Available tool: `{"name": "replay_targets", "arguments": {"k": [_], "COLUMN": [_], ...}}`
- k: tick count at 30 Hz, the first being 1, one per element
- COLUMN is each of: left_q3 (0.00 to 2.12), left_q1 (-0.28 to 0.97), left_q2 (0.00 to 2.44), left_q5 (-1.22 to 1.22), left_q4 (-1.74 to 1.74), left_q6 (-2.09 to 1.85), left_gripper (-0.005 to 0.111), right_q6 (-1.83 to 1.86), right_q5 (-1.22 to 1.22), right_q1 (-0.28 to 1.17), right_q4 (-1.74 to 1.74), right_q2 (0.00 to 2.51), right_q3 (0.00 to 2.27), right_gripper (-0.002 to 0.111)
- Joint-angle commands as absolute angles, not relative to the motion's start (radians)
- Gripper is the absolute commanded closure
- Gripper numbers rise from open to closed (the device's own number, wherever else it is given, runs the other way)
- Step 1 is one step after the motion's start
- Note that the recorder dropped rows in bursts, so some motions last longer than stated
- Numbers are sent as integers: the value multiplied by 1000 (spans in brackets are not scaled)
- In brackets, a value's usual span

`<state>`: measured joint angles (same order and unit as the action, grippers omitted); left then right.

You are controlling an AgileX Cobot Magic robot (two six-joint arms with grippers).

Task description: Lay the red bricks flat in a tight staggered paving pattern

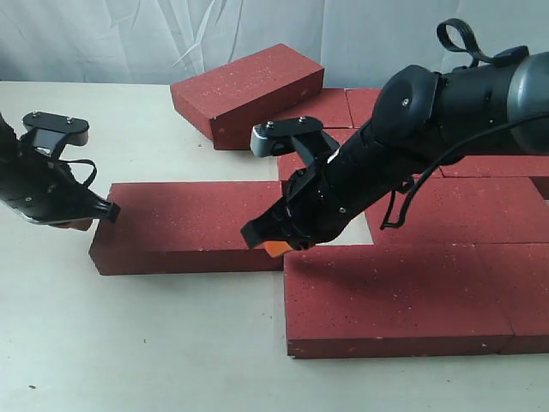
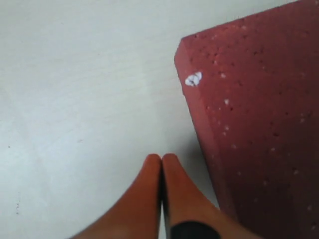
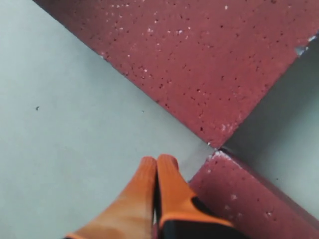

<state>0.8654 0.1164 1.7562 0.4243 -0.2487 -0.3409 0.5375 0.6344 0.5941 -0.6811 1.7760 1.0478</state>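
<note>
In the exterior view, the left claw sits low at one end of the loose brick, with its orange tips just beside that end face. The right claw is down at the brick's opposite end, by the corner where the front brick begins. Behind the right claw more red bricks lie flat together, and a tilted brick leans on them at the back.

In the left wrist view, the left claw is clenched, its orange fingers pressed together with nothing between them. The loose brick lies just beside them, its corner ahead of the tips, with bare table on the other side.

In the right wrist view, the right claw is likewise clenched and empty. Just ahead of its tips one brick's corner nearly meets another's, which lies close beside the fingers; we cannot tell which brick is which.
</note>
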Motion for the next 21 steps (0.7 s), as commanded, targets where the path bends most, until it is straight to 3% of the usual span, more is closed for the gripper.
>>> {"name": "replay_targets", "arguments": {"k": [1,21], "left_q3": [869,919], "left_q1": [113,114], "left_q2": [1763,1838], "left_q5": [404,432], "left_q4": [-271,-390], "left_q6": [-334,-396], "left_gripper": [107,107], "right_q6": [548,548], "right_q5": [588,534], "right_q1": [599,599], "right_q4": [-666,-644], "right_q2": [1806,1846], "right_q3": [1055,1055], "right_gripper": [109,109]}}
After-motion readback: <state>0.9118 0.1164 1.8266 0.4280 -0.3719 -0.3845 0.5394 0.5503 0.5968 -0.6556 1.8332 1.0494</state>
